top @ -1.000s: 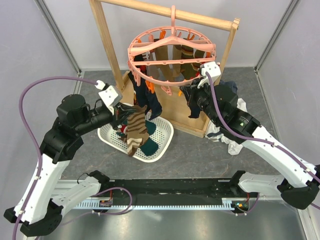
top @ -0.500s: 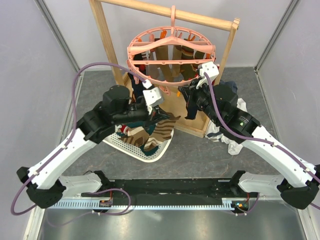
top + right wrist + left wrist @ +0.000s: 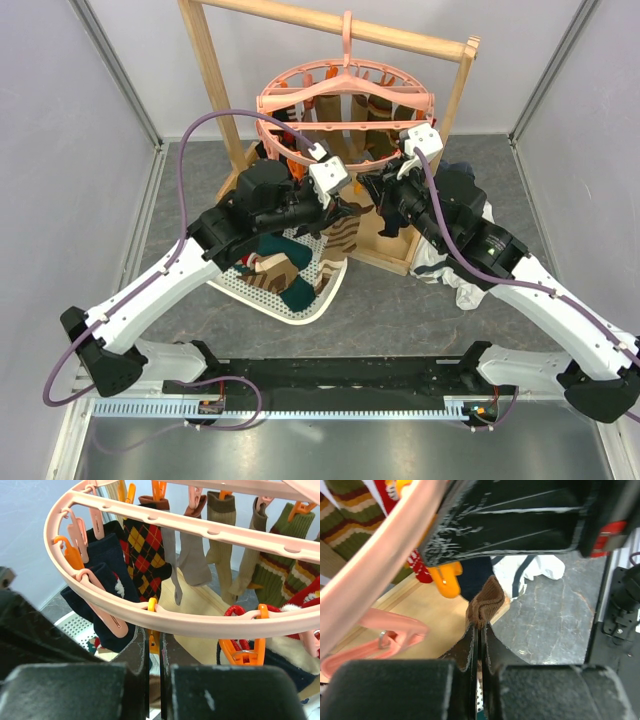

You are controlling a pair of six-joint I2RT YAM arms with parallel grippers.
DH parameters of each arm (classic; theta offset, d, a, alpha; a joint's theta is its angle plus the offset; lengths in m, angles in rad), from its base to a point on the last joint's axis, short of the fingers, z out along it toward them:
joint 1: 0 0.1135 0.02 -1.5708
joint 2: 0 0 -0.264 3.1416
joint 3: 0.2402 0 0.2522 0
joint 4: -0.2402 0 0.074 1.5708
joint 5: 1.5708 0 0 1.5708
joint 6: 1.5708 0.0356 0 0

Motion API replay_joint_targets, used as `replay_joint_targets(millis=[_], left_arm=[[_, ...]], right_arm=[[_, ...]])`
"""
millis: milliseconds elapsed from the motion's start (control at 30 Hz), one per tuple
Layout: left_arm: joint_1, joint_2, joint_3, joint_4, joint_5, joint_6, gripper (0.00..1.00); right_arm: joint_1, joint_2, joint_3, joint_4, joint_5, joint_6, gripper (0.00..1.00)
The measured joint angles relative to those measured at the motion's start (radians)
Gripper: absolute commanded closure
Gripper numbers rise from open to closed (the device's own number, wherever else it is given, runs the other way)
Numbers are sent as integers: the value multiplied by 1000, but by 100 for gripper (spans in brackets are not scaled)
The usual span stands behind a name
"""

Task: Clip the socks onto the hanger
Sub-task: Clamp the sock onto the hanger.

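The left claw is closed tight, pinching the folded cuff edge of a brown-striped fabric sock, which it holds up just beside the near rim of the round pink plastic ring hanger; in the top view the rest of the sock droops limp below the claw, above the white mesh basket on the grey desk. The right claw is also closed, its jaws squeezing an orange plastic clip that hangs from the ring's front edge, between socks that are already pegged there. The sock looks light, soft and floppy, so it should weigh little but will sag and twist. Only the small bunched tip above the left fingers is stiff enough to aim. That tip is probably the part to feed into the clip's mouth, gripped close to the edge. The hanger swings freely from the wooden rack frame, so a push may move the clip off target.
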Motion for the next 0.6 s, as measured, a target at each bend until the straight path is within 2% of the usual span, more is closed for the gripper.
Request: replay_joint_targets(millis=[300, 600], left_arm=[[34, 22, 0, 37, -26, 4, 98], [82, 30, 0, 75, 27, 2, 98]], right_arm=[[-6, -10, 0, 1, -39, -19, 100], [-11, -10, 0, 14, -75, -45, 100]])
